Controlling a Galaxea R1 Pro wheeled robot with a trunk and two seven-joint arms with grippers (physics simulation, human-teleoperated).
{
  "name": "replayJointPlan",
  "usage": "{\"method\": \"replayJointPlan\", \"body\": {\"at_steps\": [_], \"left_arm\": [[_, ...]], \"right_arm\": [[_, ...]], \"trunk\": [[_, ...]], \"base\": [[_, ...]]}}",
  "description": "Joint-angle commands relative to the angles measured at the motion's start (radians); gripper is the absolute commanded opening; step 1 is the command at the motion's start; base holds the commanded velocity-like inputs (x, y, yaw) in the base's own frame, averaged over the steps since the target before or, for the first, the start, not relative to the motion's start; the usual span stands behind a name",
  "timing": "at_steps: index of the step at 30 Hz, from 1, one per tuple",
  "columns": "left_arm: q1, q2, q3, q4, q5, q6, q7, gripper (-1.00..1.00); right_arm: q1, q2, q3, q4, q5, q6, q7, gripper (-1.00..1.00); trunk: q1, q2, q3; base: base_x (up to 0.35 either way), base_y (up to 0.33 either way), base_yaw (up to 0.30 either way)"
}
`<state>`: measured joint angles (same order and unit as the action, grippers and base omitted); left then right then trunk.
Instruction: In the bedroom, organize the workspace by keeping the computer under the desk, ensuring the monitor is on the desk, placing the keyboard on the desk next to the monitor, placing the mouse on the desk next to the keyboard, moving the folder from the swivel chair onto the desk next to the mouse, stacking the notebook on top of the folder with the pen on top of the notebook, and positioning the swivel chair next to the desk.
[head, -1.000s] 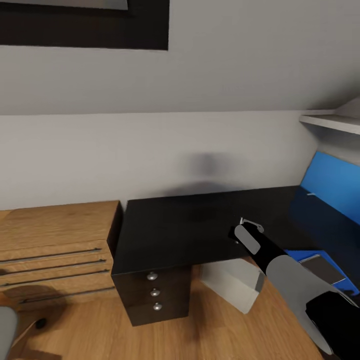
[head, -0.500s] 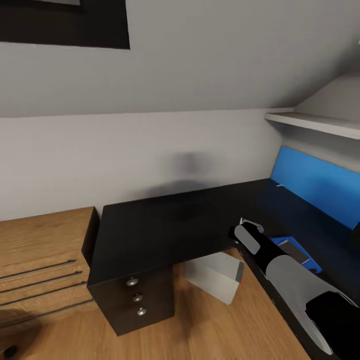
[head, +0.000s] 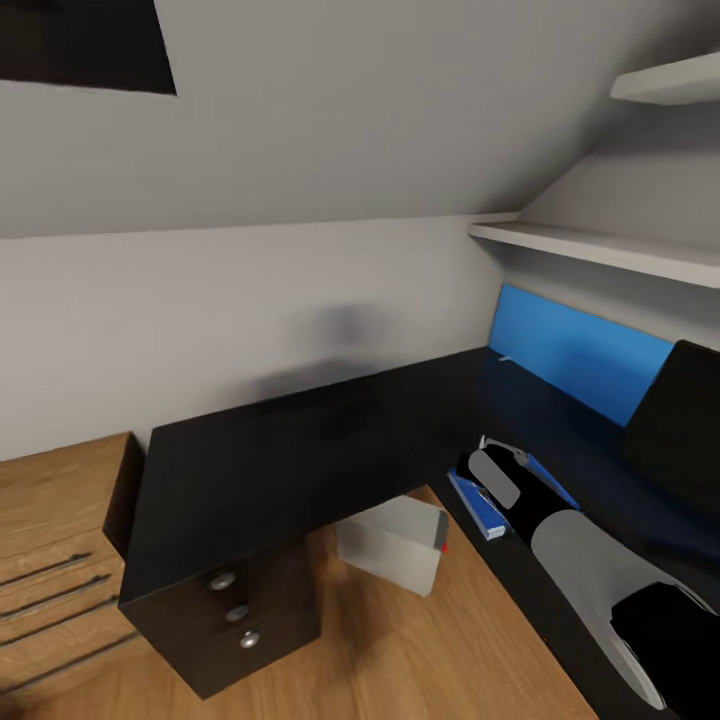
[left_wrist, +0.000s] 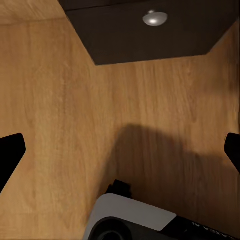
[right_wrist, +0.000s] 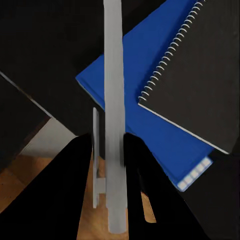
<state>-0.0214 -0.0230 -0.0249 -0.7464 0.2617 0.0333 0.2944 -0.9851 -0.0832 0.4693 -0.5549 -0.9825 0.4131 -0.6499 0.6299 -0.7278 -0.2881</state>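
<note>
My right gripper (right_wrist: 111, 140) is shut on a slim grey pen (right_wrist: 114, 100) and hangs over the black desk (head: 300, 450). Just beyond it lies the blue folder (right_wrist: 135, 107) with the dark spiral notebook (right_wrist: 205, 70) stacked on it. In the head view the folder (head: 482, 508) peeks out beside my right gripper (head: 497, 448). The grey computer (head: 392, 545) stands under the desk. The black monitor (head: 680, 415) stands on the desk at the far right. My left gripper (left_wrist: 120, 155) is open above the oak floor. The keyboard, mouse and swivel chair are out of view.
A dark drawer unit with silver knobs (head: 236, 612) holds up the desk's left end, and an oak dresser (head: 50, 520) stands beside it. A blue panel (head: 575, 350) lines the wall behind the desk. White shelves (head: 590, 245) hang above, under a sloped ceiling.
The camera has turned right, so the whole scene has slid left. The monitor has come into view and the folder now lies under my right gripper. The pen stays gripped.
</note>
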Motion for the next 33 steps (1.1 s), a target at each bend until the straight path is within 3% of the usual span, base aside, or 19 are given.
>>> {"method": "replayJointPlan", "body": {"at_steps": [1,7,19,26,31,33], "left_arm": [[0.0,0.001,-0.003,-0.002,0.007,0.004,0.006,1.0],[0.0,0.001,-0.002,-0.002,0.007,0.004,0.005,1.0],[0.0,0.001,-0.003,-0.002,0.007,0.004,0.005,1.0],[0.0,0.0,-0.003,-0.002,0.006,0.004,0.005,1.0],[0.0,0.0,-0.003,-0.002,0.007,0.005,0.004,1.0],[0.0,0.0,-0.003,-0.002,0.007,0.005,0.003,1.0]], "right_arm": [[-0.001,-0.001,0.008,-0.002,-0.005,0.004,-0.007,-1.0],[-0.001,-0.001,0.01,-0.001,-0.005,0.004,-0.004,-1.0],[-0.001,-0.003,0.014,0.018,0.004,0.004,0.002,-1.0],[0.0,0.002,0.018,0.067,0.099,-0.043,0.005,-1.0],[0.0,0.003,0.019,0.102,0.11,-0.095,0.013,-1.0],[0.0,0.002,0.016,0.132,0.111,-0.11,0.047,-1.0]], "trunk": [[0.0,-0.001,-0.001],[0.0,-0.001,-0.001],[0.0,-0.001,-0.001],[0.0,-0.001,-0.001],[0.0,-0.001,-0.001],[0.0,-0.001,-0.001]], "base": [[0.0,-0.027,-0.299],[0.02,-0.094,-0.247],[0.003,-0.004,-0.008],[0.182,0.0,0.0],[0.048,0.0,0.0],[0.007,0.0,0.0]]}}
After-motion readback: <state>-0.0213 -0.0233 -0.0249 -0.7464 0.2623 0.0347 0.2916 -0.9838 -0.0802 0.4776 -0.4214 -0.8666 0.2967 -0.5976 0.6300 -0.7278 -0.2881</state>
